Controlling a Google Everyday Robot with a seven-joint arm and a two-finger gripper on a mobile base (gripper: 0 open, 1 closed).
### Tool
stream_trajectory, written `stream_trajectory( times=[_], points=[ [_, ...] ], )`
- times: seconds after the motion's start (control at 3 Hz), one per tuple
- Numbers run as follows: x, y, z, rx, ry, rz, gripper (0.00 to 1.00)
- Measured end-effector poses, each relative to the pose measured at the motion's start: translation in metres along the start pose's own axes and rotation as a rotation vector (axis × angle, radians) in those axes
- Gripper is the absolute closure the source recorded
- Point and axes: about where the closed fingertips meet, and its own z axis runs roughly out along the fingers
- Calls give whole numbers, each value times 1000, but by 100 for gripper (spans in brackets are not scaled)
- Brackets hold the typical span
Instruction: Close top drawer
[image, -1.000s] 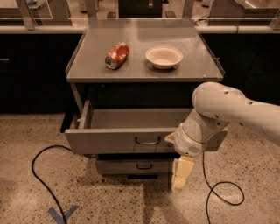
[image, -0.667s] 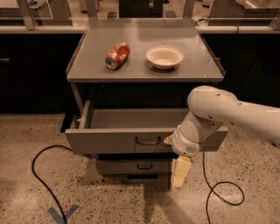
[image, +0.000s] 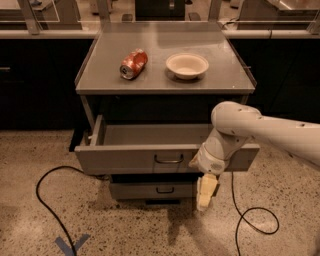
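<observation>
Top drawer (image: 125, 160) still pulled out at 6 o'clock, front hasn't budged. Arm crept left; gripper (image: 206, 192) hangs 5 o'clock of handle (image: 168, 160), open/closed: can't tell. Push prob not begun.

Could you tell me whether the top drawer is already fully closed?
No, the top drawer stands pulled out with its grey inside showing, and the gripper hangs just below its front panel, right of the handle.

A crushed red can (image: 133, 64) lies on its side near a white bowl (image: 187, 65) on the grey cabinet top (image: 160, 42). A black cable (image: 39, 186) curls across the speckled floor (image: 130, 227), above which the gripper (image: 206, 192) hangs.
</observation>
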Motion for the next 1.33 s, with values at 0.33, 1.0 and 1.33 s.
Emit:
stream_trajectory(
  times=[0.33, 1.0, 1.33],
  points=[
    [11, -33, -6, 46, 11, 17, 0],
    [35, -75, -48, 176, 30, 62, 0],
    [35, -75, -48, 176, 30, 62, 0]
  ],
)
